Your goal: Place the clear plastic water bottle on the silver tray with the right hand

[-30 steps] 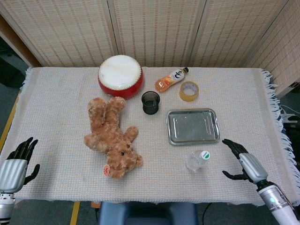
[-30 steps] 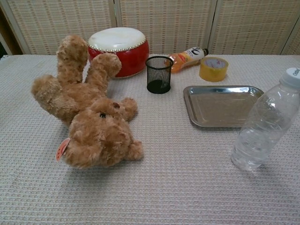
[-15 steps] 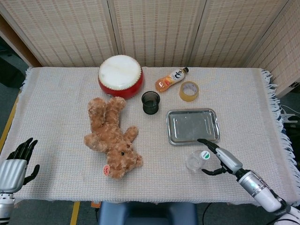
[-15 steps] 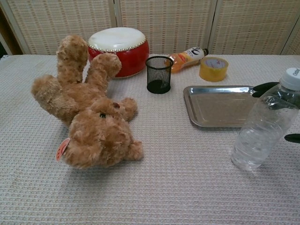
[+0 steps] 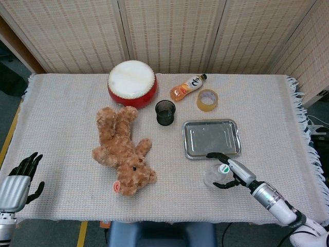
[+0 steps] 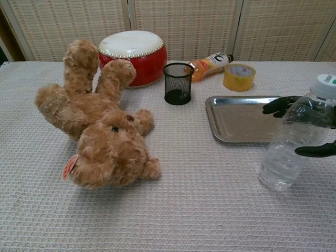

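The clear plastic water bottle with a white cap stands upright on the cloth, just in front of the silver tray. My right hand reaches in from the right at the bottle's upper part. Its fingers curve round the bottle's far side and the thumb lies along the near side. I cannot tell whether they press on it. The bottle's base rests on the cloth. My left hand hangs at the table's near left corner with fingers apart and holds nothing.
A brown teddy bear lies left of centre. Behind the tray are a black mesh cup, a roll of yellow tape, an orange drink bottle on its side and a red drum. Nothing lies on the tray.
My right hand has moved left from the table's right side to the bottle, and its fingers now curve round it. The bottle and my left hand have stayed put.
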Available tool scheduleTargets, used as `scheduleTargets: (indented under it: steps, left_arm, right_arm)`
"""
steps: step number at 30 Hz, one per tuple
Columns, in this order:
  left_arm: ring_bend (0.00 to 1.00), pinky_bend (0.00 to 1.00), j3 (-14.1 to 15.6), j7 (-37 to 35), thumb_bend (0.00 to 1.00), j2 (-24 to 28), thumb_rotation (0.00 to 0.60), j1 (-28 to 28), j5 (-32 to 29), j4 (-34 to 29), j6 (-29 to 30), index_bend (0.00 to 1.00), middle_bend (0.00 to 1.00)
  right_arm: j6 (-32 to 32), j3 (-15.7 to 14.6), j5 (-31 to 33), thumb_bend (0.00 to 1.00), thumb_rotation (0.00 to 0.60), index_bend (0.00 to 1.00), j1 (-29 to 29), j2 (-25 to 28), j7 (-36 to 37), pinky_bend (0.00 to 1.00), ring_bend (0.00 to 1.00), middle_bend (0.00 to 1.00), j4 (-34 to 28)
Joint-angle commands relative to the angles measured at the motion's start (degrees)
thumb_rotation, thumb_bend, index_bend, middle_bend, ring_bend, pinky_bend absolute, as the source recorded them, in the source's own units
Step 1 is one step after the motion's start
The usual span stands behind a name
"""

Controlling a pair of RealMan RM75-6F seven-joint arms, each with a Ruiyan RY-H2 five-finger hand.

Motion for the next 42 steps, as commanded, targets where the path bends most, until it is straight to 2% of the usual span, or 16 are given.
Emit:
scheduleTargets:
  steps: [1, 3, 6, 12, 15, 19, 24, 28, 30, 33, 35, 38, 42]
  left_arm:
    - [0.12, 0.29, 0.04, -0.16, 0.42, 0.08, 0.6, 0.04, 0.09, -0.07, 0.06, 0.02, 0.02]
    - [0.12, 0.29, 0.08, -0.13, 0.42, 0.11, 0.6, 0.03, 0.22, -0.05, 0.08, 0.02, 0.02]
    - [0.12, 0.29, 0.14, -0.4, 0.42, 0.16, 0.6, 0.03, 0.27, -0.13, 0.02, 0.02, 0.02]
    - [0.12, 0.29, 0.19, -0.56, 0.42, 0.16, 0.6, -0.09, 0.26, -0.08, -0.31, 0.02, 0.02]
    - [0.12, 0.29, 0.27, -0.63, 0.42, 0.26, 0.6, -0.09, 0.28, -0.21, -0.41, 0.02, 0.02]
    - [0.12, 0.29, 0.36, -1.16, 0.42, 0.42, 0.6, -0.03, 0.56, -0.29, -0.23, 0.02, 0.02]
    - [0.12, 0.29, 0.64, -0.92, 0.42, 0.54, 0.6, -0.04, 0.96, -0.1, -0.33, 0.02, 0.02]
    - [0.12, 0.3, 0.52, -1.24, 0.42, 0.65, 0.6, 0.1, 0.84, -0.39, -0.05, 0.02, 0.02]
    - [0.12, 0.3, 0.42, -1.23, 0.42, 0.58, 0.6, 0.1, 1.03, -0.22, 0.25, 0.02, 0.02]
    - [0.12, 0.3, 0.5, -1.23, 0.42, 0.53, 0.6, 0.07, 1.27, -0.18, 0.24, 0.02, 0.02]
    - [0.12, 0.3, 0.55, -1.13, 0.42, 0.55, 0.6, 0.01, 1.5, -0.14, 0.25, 0.02, 0.02]
    - [0.12, 0.3, 0.53, -1.1, 0.42, 0.52, 0.6, 0.11, 1.45, -0.02, 0.42, 0.02, 0.02]
    - [0.12, 0.3, 0.38, -1.76, 0.42, 0.64, 0.6, 0.32, 1.54, -0.06, 1.03, 0.02, 0.02]
  right_arm:
    - [1.1, -0.3, -0.16, 0.0, 0.6, 0.4, 0.3, -1.39, 3.36, 0.08, 0.03, 0.23, 1.06]
    - [1.28, -0.63, -0.47, 0.0, 0.6, 0.49, 0.57, -1.81, 4.58, 0.12, 0.07, 0.29, 1.62]
    - [2.01, -0.84, -0.6, 0.0, 0.6, 0.54, 0.72, -2.45, 4.84, 0.12, 0.08, 0.31, 2.54]
    - [4.98, 0.46, -0.68, 0.0, 0.6, 0.57, 1.14, -1.15, 2.12, 0.13, 0.1, 0.34, 0.12]
    - [6.72, 2.24, -0.08, 0.0, 0.6, 0.58, 1.41, 0.24, -2.86, 0.17, 0.11, 0.34, -2.19]
    - [10.63, 6.17, 4.27, 0.0, 0.6, 0.59, -0.15, 1.0, -18.82, 0.19, 0.13, 0.36, -4.11]
    - [19.83, 12.56, 13.99, 0.0, 0.6, 0.59, -3.45, -3.4, -47.79, 0.19, 0.14, 0.36, -2.73]
    - [24.13, 14.09, 16.46, 0.01, 0.6, 0.59, -4.35, -6.42, -60.94, 0.19, 0.14, 0.36, -0.22]
    - [24.87, 14.4, 16.58, 0.01, 0.6, 0.59, -4.37, -7.36, -63.0, 0.19, 0.14, 0.36, 0.56]
    - [22.66, 14.09, 16.12, 0.01, 0.6, 0.59, -4.03, -7.02, -57.57, 0.19, 0.14, 0.36, -0.68]
    - [18.34, 13.33, 15.5, 0.01, 0.6, 0.59, -3.53, -4.7, -47.61, 0.19, 0.14, 0.37, -3.9]
    - [11.97, 11.99, 12.21, 0.01, 0.6, 0.6, -2.2, -0.04, -28.95, 0.19, 0.14, 0.37, -7.79]
    - [8.05, 10.39, 6.04, 0.01, 0.6, 0.6, -0.41, 4.66, -2.59, 0.19, 0.14, 0.37, -9.17]
